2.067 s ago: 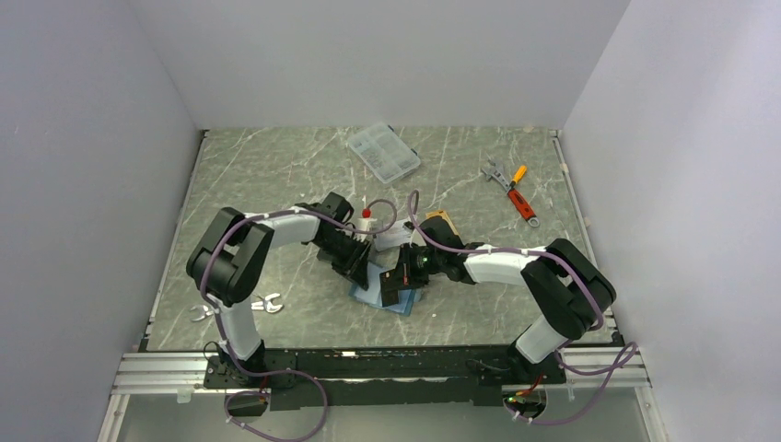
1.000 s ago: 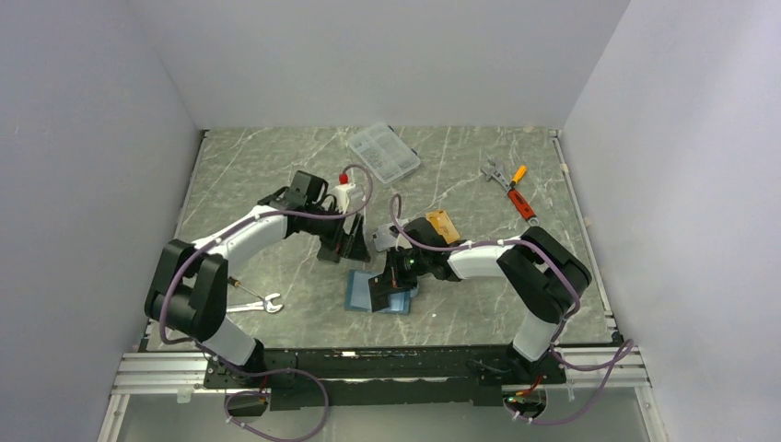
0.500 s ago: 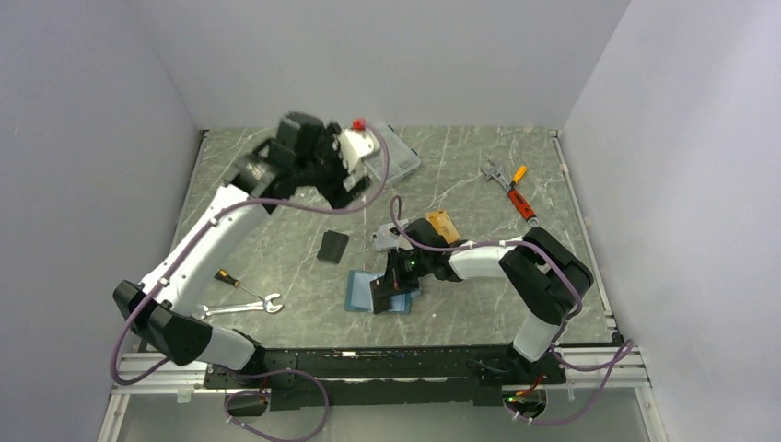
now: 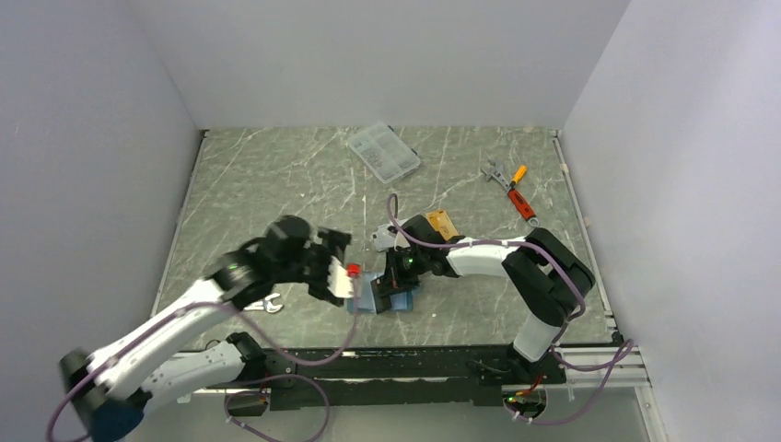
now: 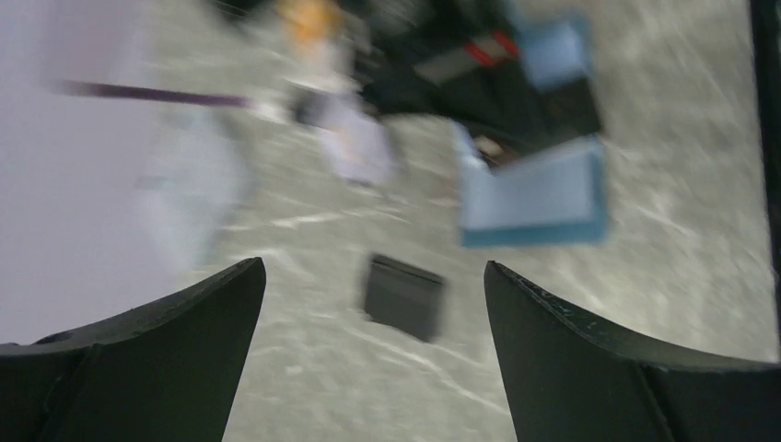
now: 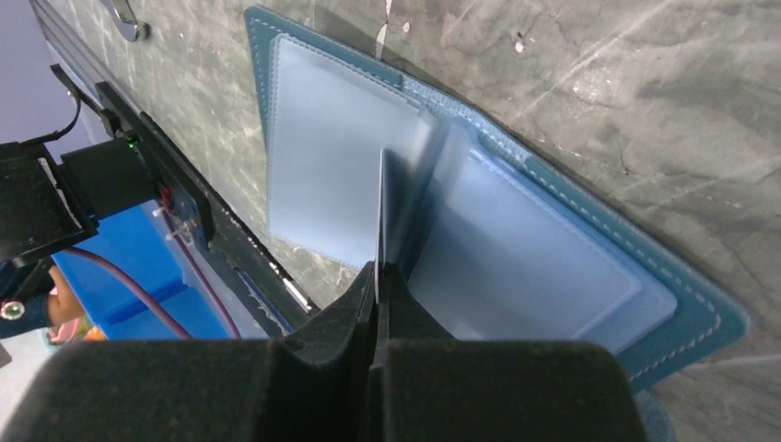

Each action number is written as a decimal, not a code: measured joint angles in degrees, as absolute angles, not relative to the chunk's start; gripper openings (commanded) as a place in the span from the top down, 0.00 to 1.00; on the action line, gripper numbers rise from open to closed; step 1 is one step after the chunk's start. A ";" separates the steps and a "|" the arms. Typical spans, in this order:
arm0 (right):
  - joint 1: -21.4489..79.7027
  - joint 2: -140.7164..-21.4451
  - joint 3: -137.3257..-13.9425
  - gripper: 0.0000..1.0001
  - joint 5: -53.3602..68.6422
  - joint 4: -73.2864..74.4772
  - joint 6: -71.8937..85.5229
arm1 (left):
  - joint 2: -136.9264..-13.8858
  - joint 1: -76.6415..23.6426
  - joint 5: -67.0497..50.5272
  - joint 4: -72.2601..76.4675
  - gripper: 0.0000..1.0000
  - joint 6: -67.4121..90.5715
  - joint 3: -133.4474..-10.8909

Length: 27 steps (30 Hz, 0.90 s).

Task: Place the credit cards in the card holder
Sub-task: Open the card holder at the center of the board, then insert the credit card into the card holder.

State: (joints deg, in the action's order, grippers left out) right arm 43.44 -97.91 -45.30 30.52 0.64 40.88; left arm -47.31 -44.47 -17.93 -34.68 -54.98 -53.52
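The teal card holder (image 6: 709,318) lies open on the table, its light blue sleeves up. My right gripper (image 6: 378,272) is shut on a thin credit card (image 6: 380,207) seen edge-on, standing between the sleeves. From above, the right gripper (image 4: 387,284) covers most of the card holder (image 4: 361,301). An orange card (image 4: 442,224) and a silver card (image 4: 382,238) lie just behind it. My left gripper (image 4: 330,262) hangs open and empty left of the holder. Its blurred wrist view shows the left gripper (image 5: 370,267) and the card holder (image 5: 534,193).
A flat black case (image 5: 403,295) lies on the table between the left fingers' lines of sight. A clear compartment box (image 4: 383,152) sits at the back. An orange-handled wrench (image 4: 516,191) lies at the back right, a spanner (image 4: 269,302) near the left arm.
The left arm has swung from high over the back of the table down to the near side, beside the card holder, still moving. The right gripper has stayed at the holder.
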 measured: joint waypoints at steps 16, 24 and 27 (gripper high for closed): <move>43.44 -96.90 -44.93 1.00 30.06 -0.10 42.19 | -68.97 -49.36 -16.80 -23.03 0.43 -63.57 -41.47; 43.44 -96.66 -43.92 1.00 30.09 -2.39 43.46 | -79.13 -52.58 -14.20 -27.59 0.61 -56.99 -48.01; 43.44 -96.53 -43.44 1.00 30.11 -3.07 43.72 | -82.81 -53.23 -12.49 -28.71 0.61 -53.06 -52.80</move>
